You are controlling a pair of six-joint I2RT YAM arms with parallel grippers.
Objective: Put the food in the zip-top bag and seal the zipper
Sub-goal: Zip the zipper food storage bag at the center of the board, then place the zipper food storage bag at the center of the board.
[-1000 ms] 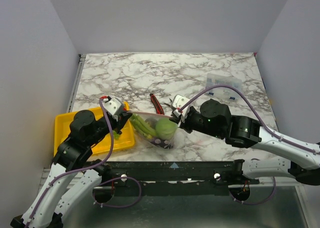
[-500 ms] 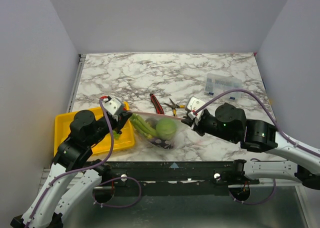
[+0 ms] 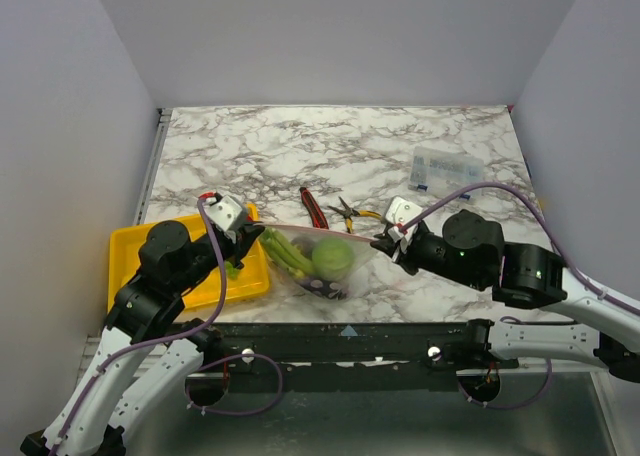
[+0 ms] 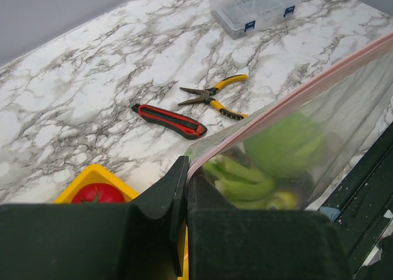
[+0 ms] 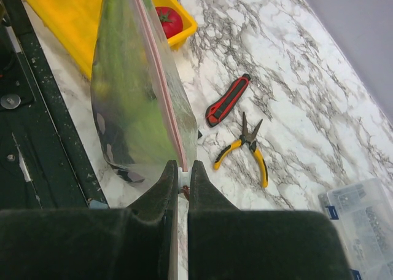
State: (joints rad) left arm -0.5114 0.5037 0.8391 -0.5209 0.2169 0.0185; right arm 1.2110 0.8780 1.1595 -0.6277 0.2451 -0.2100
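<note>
The zip-top bag (image 3: 318,268) is held stretched between the two grippers at the near middle of the marble table (image 3: 300,146), with its lower part on the surface. Inside it are long green celery (image 4: 241,172) sticks on the left, a round yellow-green fruit (image 3: 334,255) on the right, and a dark purplish mass, apparently grapes (image 3: 322,284), at the bottom. Finer detail is lost through the film. The bag is thin, clear, floppy plastic, creased and catching glare. The zipper (image 5: 158,68), a narrow pinkish translucent strip, runs taut and straight along the upper rim. It reads as a single line in both wrist views, but whether its tracks are locked together cannot be told. The left gripper (image 4: 186,171) has its fingers pressed together on the left end of the strip, and the right gripper (image 5: 182,171) pinches the right end likewise. The yellow tray (image 3: 135,256), a shallow rigid rectangle, sits at the near left, just beside the bag. A glossy red tomato (image 5: 169,21) rests in its far right corner. The left arm covers much of the tray in the top view, so anything under it is unconfirmed. Beyond the bag lie a red utility knife (image 3: 313,206) and, just to its right, yellow-handled pliers (image 3: 352,213), not touching each other. A clear lidded box (image 3: 447,168) stands at the far right, and its contents are too small to identify.
</note>
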